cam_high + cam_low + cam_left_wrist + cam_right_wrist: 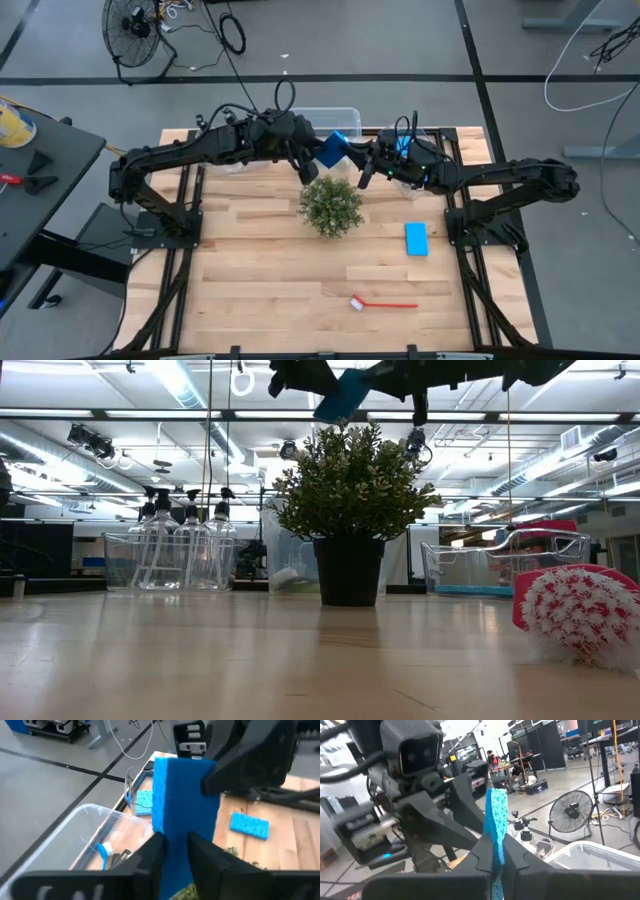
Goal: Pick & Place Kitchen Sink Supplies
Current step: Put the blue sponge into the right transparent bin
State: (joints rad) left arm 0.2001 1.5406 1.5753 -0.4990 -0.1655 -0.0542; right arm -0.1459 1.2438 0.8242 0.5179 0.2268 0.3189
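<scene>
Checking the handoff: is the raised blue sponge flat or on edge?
On edge: the blue sponge stands vertically, pinched by the right pincer, above the plant.

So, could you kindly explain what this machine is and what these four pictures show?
It is a table-top robot with two dark arms, each ending in a two-finger gripper. One picture looks straight down, one looks level across the table, and two come from cameras on the wrists.

Above the plant, both grippers meet at one blue sponge. The right gripper is shut on it; the left gripper has its fingers on either side of the sponge too, though whether it grips is unclear, so it looks like a hand-over.

On the table lie another sponge and a red brush. Clear bins stand at the far edge; bottles show there too.
</scene>
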